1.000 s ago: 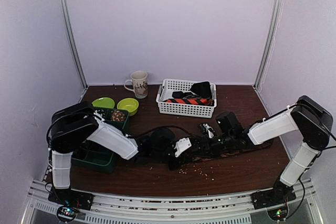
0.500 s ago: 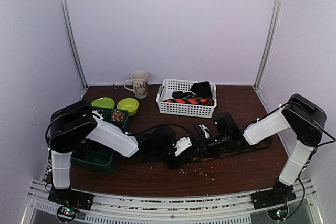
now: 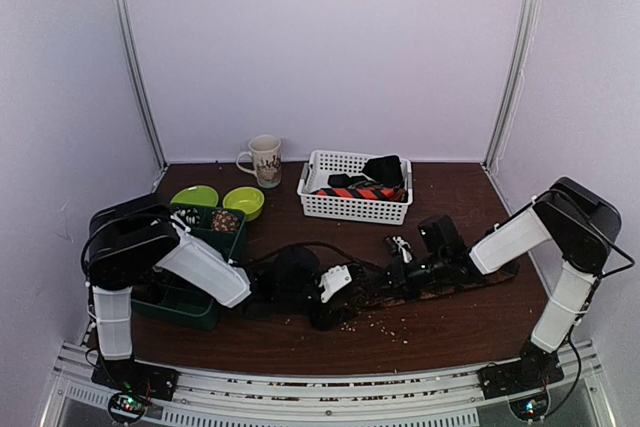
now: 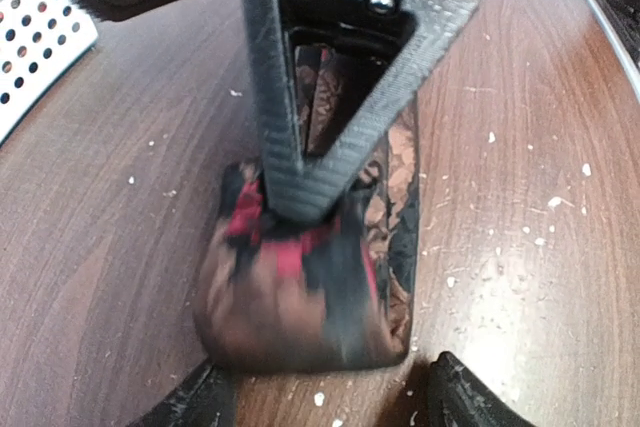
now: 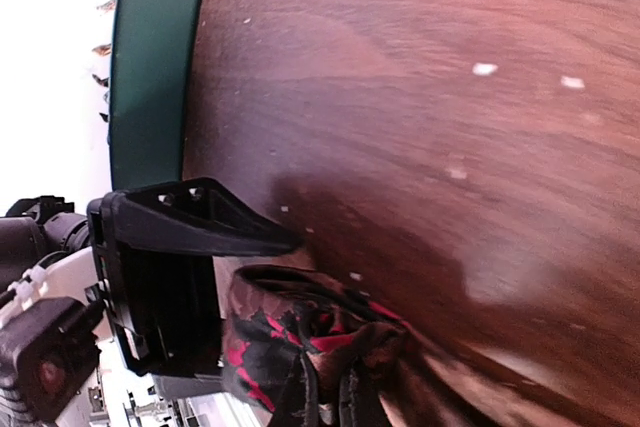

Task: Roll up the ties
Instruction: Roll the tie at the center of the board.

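Top view: the brown-patterned tie [image 3: 485,276] lies flat along the tabletop [image 3: 450,332] near its front edge. Its rolled end is where the left pincer [image 3: 345,305] and right pincer [image 3: 372,289] meet.

Left wrist view: the left pincer's fingers [image 4: 462,399] stand wide open on either side of the rolled end [image 4: 290,307]. The closed right pincer [image 4: 300,197] pinches its top.

Right wrist view: the fabric [image 5: 290,337] bunches at the closed tips.

The print on the mug [image 3: 266,159] is too small to read.
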Robot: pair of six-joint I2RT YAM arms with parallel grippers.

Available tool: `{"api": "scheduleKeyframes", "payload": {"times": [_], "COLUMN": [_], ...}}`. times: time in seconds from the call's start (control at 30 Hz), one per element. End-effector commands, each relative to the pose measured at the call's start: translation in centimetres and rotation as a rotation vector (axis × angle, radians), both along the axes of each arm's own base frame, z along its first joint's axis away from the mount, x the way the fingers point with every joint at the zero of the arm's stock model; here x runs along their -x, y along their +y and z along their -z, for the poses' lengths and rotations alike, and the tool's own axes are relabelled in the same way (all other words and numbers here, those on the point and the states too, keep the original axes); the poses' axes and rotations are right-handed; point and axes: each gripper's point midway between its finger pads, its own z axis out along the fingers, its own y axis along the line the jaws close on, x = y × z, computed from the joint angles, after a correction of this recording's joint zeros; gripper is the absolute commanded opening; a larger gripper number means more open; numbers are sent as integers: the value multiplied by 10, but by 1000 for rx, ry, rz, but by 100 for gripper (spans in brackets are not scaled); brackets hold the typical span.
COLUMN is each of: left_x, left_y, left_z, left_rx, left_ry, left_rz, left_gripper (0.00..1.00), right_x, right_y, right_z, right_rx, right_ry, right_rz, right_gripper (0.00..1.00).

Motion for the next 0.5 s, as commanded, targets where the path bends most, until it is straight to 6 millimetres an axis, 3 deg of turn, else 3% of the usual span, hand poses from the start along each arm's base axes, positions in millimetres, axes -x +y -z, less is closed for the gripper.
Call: {"api": "scheduleKeyframes", "payload": {"times": [0.0,0.27,0.4,0.47], "left_x": [-7,-2,-8,-12], "left_y": [-11,-45,-56,-59], "left_z": [-12,-15,-11,-3], "left_rx": [139,281,315,286], "left_ry": [-39,24,50,44], "left_rz": [-19,-12,-39,-44], "left_gripper": [69,72,75,71], "right_x": [19,33,34,32], "right_y": [-41,-58,-53,-48], "right_z": [52,65,61,56], "right_rx": [171,225,207,191], "right_ry": [116,122,110,98], "right_rz": [53,64,69,69], "right_gripper": [0,0,0,0]}}
